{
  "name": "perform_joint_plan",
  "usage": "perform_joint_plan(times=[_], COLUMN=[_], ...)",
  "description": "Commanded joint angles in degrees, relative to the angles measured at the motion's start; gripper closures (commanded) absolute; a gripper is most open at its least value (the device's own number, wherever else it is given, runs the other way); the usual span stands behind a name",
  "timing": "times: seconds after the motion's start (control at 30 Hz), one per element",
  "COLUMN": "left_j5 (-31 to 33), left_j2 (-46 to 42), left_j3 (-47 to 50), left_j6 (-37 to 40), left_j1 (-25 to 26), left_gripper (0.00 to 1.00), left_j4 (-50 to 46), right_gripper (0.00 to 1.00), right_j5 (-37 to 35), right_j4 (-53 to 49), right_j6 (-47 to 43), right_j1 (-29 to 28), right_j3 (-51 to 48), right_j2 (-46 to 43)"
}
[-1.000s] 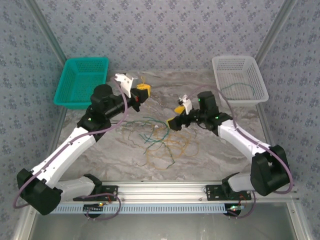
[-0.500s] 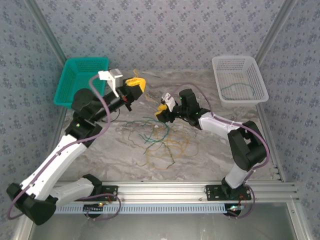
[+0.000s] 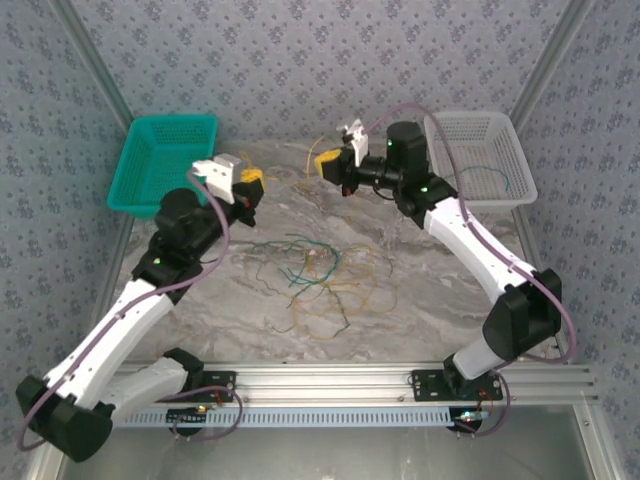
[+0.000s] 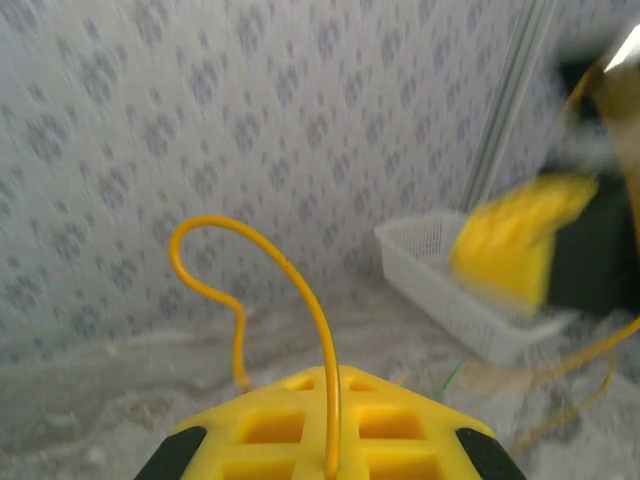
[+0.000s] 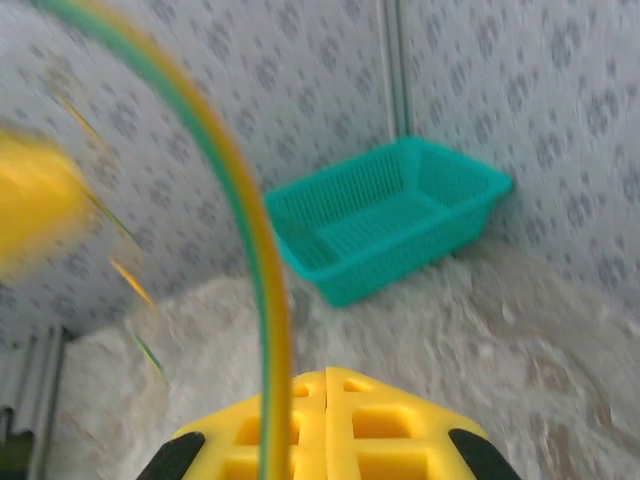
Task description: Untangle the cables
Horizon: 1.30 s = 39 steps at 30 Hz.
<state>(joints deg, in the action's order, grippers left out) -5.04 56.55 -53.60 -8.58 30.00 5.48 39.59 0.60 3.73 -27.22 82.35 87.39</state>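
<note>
**Q:** Orange-tan wire (image 4: 328, 380), thin and curly, is pinched in the fully closed yellow-fingered left hand (image 3: 250, 183). The right hand (image 3: 328, 162), equally tight, pinches a green-and-orange strand (image 5: 272, 320). What could fail?

**A:** Both hands are raised toward 12 o'clock, while the heap of thin dark green and orange-tan cables (image 3: 320, 275) lies at the centre of the grey marbled table (image 3: 420, 310). If either gripped strand is knotted into that heap, parting the hands could tighten the knot, drag the heap, or slip a wire from its pinch.

**Q:** How do the views differ?

**A:** The wrist views resolve each pinch. The top view places the teal mesh basket (image 3: 150, 150) at 10 o'clock and the white mesh basket (image 3: 515, 150) at 2 o'clock, with one green cable (image 3: 480, 172) inside.
</note>
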Motion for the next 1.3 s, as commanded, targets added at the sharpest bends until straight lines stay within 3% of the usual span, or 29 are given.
perform_joint_plan(times=[0.0,0.13,0.3,0.47,0.53,0.7,0.77,0.83,0.93,1.07,1.1,1.17,1.23,1.27], left_j5=[-4.73,-4.57,-6.62,-6.55,-9.73,-12.65,-15.38,-17.98,-20.28,-23.38,-24.01,-24.8,-26.25,-27.68], left_j2=[1.34,3.96,5.69,6.44,8.13,10.12,10.69,11.47,13.13,15.51,16.2,17.61,18.69,19.08], left_j3=[1.06,2.69,2.64,3.86,3.6,5.03,4.95,4.75,3.93,2.62,2.34,1.63,0.64,0.24], left_j6=[0.48,-1.72,-4.71,-4.56,-3.8,-1.71,-1.0,-0.52,-0.43,0.05,0.05,0.44,0.73,1.13], left_j1=[0.52,-0.26,-0.63,-1.35,-1.23,3.03,4.31,5.42,6.09,6.48,6.68,6.97,7.19,7.38], left_gripper=[1.0,1.0,1.0,1.0,1.0,0.99,0.91,0.92,0.81,0.76,0.68,0.65,0.52,0.52], left_j4=[4.96,7.94,10.59,11.76,10.1,13.28,15.38,17.41,19.1,19.86,20.37,20.69,20.7,20.96], right_gripper=[1.0,1.0,1.0,1.0,1.0,1.0,1.0,1.0,1.0,1.0,1.0,1.0,1.0,1.0], right_j5=[5.35,9.18,12.35,9.89,7.4,4.27,2.67,0.67,-0.13,-0.73,-0.93,-0.58,-0.4,-0.48], right_j4=[0.43,5.24,4.36,3.98,4.28,5.37,5.8,5.73,5.75,5.47,5.53,5.73,5.06,4.76], right_j6=[11.08,16.47,17.96,24.38,25.58,27.99,28.75,29.19,30.24,31.18,31.43,31.41,31.08,30.91], right_j1=[0.76,1.24,1.18,2.86,3.23,1.77,1.23,0.69,0.31,-0.09,-0.13,-0.39,-0.71,-0.71], right_j3=[2.13,2.39,3.87,4.75,4.75,4.93,4.93,5.01,5.56,5.83,5.81,5.81,6.22,6.33], right_j2=[-0.14,-0.74,0.64,2.25,1.96,2.79,3.4,3.92,5.04,5.64,5.59,5.73,6.0,6.13])
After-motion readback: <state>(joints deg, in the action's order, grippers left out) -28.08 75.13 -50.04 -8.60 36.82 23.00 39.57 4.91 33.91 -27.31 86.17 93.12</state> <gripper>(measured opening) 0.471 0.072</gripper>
